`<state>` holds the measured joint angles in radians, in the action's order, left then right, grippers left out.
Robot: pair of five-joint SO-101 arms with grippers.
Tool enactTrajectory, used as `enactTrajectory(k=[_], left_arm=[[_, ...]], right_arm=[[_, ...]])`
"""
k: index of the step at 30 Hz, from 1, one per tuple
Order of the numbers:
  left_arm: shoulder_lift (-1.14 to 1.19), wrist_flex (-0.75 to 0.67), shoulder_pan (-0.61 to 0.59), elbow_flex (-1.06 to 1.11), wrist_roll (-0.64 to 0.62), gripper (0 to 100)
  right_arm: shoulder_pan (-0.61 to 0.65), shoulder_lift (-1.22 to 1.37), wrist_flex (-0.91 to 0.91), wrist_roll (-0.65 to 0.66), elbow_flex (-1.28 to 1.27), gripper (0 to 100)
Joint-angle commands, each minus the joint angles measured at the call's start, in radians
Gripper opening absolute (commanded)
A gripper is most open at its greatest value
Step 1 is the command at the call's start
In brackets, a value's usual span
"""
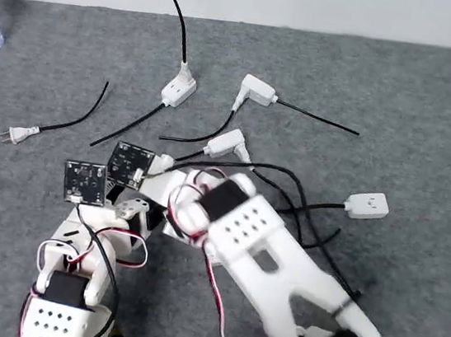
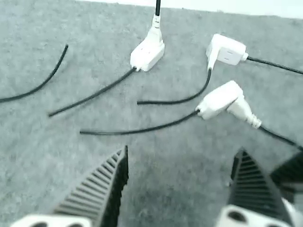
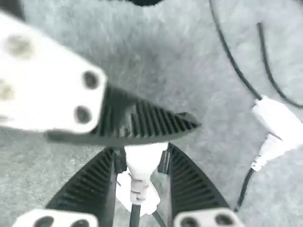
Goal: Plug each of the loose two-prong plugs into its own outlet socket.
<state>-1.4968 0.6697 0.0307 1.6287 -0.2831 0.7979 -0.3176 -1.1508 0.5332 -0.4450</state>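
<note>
**Left gripper** [image 2: 182,153]: I see its fingers spread wide with nothing between them, low over the grey surface [image 1: 434,96].

**Ahead of the left gripper:** three white bodies lie on the surface, each with a black cord at either end. They are a near socket body [image 2: 220,99], an angled socket body [image 2: 226,49] and a far socket body [image 2: 147,49].

**Right gripper** [image 3: 141,153]: its fingers are closed on a white plug [image 3: 142,165], whose cord runs back between them. One ribbed finger [image 3: 142,125] of the other arm crosses just in front of the plug.

**High view:** a loose two-prong plug [image 1: 18,135] lies well apart to the left, with its prongs pointing away from the arms. A lone white socket [image 1: 368,205] lies to the right, with its cord leading back toward the right arm.
</note>
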Motion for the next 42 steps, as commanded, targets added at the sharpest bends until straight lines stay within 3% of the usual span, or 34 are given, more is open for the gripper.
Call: enactTrajectory(k=[1, 13, 23, 42], left_arm=[[0.002, -0.020, 0.002, -0.025, 0.012, 33], [0.002, -0.021, 0.002, -0.035, 0.014, 33], [0.002, -0.018, 0.018, -0.031, 0.015, 33], [0.002, 0.034, 0.066, -0.022, 0.017, 33]], right_arm=[[0.013, -0.124, -0.007, -0.029, -0.003, 0.9], [0.038, -0.216, -0.035, -0.032, -0.011, 0.9], [0.033, -0.223, 0.084, -0.094, -0.080, 0.9], [0.031, -0.348, 0.099, -0.115, -0.117, 0.9]])
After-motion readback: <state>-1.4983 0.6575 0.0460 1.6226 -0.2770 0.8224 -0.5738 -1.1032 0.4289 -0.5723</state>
